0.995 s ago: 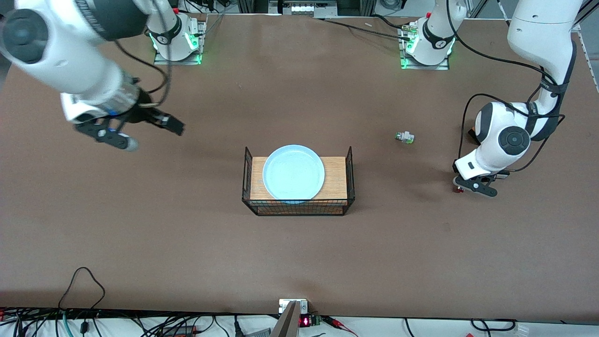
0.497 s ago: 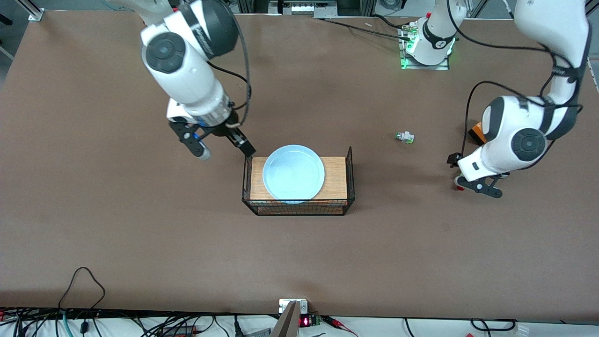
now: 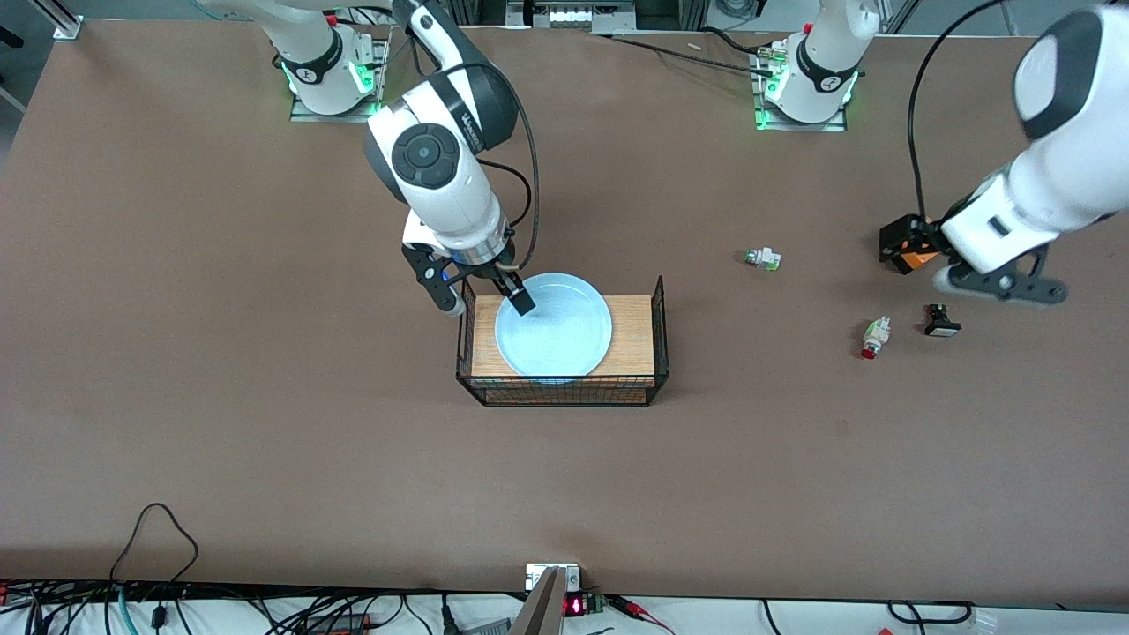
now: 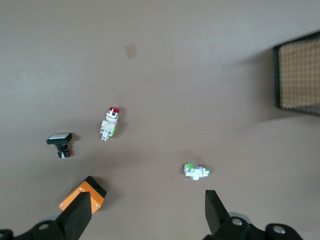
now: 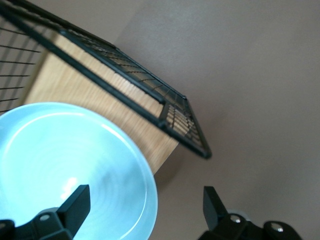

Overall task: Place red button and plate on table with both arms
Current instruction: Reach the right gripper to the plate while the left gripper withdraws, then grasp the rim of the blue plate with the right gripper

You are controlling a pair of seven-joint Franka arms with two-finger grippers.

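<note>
Red button (image 3: pixel 874 337) now lies free on table (image 3: pixel 265 423), near left arm's end, beside black white-capped part (image 3: pixel 941 321); half second ago left gripper was low over that spot. Button step looks done.

Wire rack (image 3: pixel 562 342) holds plate (image 3: pixel 553 324) on wood top, nothing in plate.

Right gripper (image 3: pixel 481 294) has come over plate rim, fingers spread, straddling rim. Plate not yet lifted.

Left gripper (image 3: pixel 997 284) has risen over the table, fingers spread, empty.

Green-tipped part (image 3: pixel 763 258) untouched.

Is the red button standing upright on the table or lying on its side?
Lying on its side. The red button rests lengthwise on the table, red cap toward the front camera, released, apart from the open left gripper.
</note>
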